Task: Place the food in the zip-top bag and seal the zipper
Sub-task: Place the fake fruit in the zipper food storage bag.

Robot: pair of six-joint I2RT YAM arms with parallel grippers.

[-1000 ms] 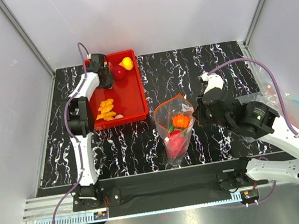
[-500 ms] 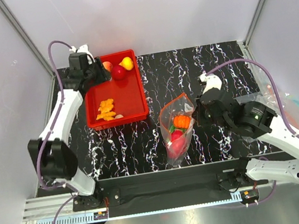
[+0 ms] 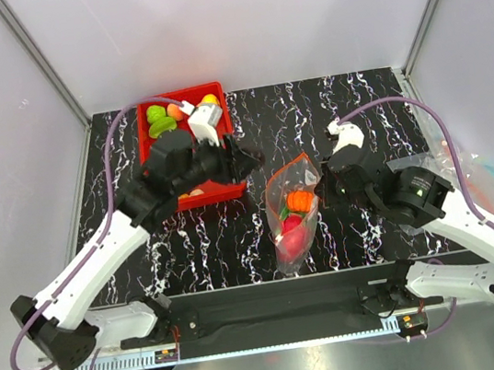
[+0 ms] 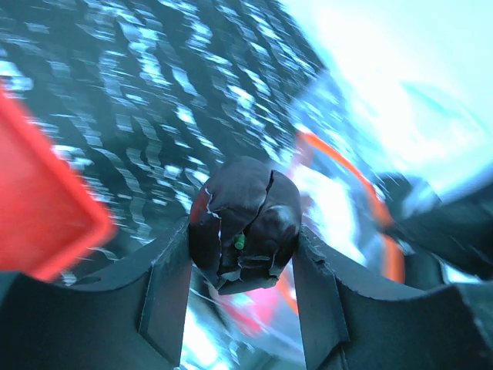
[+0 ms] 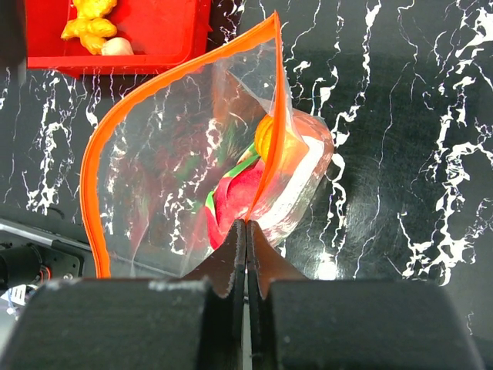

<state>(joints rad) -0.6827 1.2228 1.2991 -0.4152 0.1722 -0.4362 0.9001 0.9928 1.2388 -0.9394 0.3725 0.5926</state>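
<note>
dark purple food piece (image 4: 245,223): gripped between the part-open jaws of the left gripper (image 3: 245,159), which had swung over from the red tray (image 5: 154,35) to near the zip-top bag (image 5: 169,169). right gripper (image 5: 246,231): clamped tight on the bag's rim, mouth held agape. zipper (image 5: 92,169): unsealed. bag lay between the arms, orange piece (image 3: 300,200) inside. judged: drop-in due next; more food remained in the tray.

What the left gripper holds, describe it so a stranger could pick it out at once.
On the black marbled table, look between the red tray and the zip-top bag, where the left gripper hangs. Pinched between its fingers is a rounded dark purple piece. It is the only near-black food; the others are green, yellow, orange, red or white.
</note>
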